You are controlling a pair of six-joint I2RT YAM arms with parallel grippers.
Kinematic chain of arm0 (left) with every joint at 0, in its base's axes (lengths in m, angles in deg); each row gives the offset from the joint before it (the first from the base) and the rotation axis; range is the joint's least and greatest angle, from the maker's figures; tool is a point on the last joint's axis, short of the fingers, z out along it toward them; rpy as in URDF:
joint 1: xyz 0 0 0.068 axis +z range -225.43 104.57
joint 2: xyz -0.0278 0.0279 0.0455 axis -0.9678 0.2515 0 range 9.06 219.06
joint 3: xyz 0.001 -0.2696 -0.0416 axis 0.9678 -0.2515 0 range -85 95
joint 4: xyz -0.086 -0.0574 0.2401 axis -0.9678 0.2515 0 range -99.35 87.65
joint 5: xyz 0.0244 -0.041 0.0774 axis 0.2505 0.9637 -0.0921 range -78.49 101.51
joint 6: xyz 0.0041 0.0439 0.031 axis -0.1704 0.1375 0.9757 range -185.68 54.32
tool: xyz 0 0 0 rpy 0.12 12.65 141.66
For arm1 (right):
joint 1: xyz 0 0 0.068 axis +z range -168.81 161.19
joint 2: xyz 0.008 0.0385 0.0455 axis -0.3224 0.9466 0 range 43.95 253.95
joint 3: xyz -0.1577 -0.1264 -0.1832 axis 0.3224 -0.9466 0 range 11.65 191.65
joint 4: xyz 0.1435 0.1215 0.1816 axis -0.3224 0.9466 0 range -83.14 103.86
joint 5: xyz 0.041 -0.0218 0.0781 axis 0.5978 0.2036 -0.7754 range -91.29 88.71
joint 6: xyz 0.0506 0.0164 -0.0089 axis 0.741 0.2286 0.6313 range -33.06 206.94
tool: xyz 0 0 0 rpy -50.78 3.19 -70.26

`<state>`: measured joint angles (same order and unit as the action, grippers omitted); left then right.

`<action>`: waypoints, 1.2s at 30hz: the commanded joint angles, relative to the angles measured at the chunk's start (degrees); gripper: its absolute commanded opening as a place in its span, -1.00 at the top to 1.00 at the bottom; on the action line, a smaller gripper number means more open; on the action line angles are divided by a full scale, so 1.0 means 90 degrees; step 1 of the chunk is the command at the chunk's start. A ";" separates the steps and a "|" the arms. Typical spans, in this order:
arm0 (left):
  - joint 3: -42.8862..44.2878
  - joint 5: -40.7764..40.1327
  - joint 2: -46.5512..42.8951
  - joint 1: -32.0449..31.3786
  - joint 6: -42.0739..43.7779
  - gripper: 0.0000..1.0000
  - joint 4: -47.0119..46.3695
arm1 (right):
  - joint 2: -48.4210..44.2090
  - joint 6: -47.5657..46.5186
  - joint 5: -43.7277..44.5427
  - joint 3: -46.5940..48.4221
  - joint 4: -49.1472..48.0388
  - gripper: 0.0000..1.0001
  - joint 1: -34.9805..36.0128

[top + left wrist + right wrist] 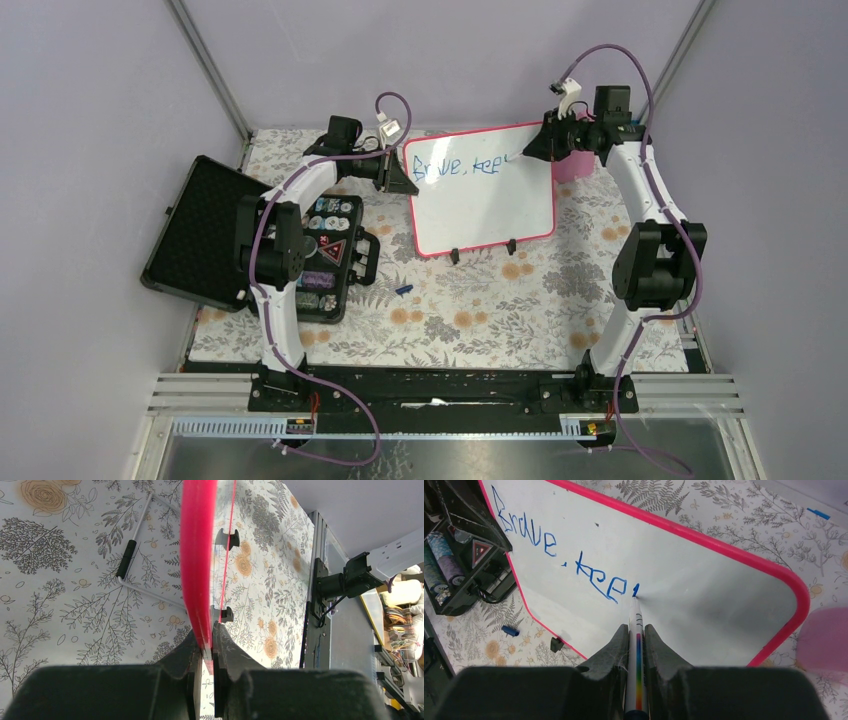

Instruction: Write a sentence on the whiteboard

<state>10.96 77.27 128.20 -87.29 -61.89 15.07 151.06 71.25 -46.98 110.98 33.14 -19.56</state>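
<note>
Floral tablecloth (470,300) covers the table; the whiteboard (490,205) stands upper centre of the top view. The left gripper (207,647) pinches its pink edge — the right gripper (636,632) clamps a marker (636,615), tip on the board, where the sentence (549,545) reads "Brave, kee".

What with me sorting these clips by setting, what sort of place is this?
Likely an enclosed robot lab workcell: plain lilac panel walls on grey aluminium frame rails, and two white cabled robot arms bolted to a black base bar.
</note>
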 commanded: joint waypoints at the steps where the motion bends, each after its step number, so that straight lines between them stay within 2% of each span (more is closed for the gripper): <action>1: -0.0015 -0.0145 -0.0113 -0.0059 0.0305 1.00 -0.0277 | -0.0194 -0.0210 0.0170 -0.0188 -0.0141 1.00 0.0054; 20: 0.0027 -0.0138 -0.0083 -0.0059 0.0289 1.00 -0.0273 | -0.0596 -0.0286 -0.0155 -0.0966 -0.0172 1.00 0.0137; 29: 0.0013 -0.0133 -0.0092 -0.0059 0.0282 1.00 -0.0274 | -0.0682 -0.0025 -0.0702 -0.0527 -0.0124 1.00 0.0138; 36: -0.0014 -0.0125 -0.0145 -0.0059 0.0299 1.00 -0.0273 | -0.0608 0.0035 -0.0525 -0.0224 -0.0166 1.00 0.0125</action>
<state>10.96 77.29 128.20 -87.33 -62.26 14.94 148.26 70.97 -50.50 105.80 33.05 -18.23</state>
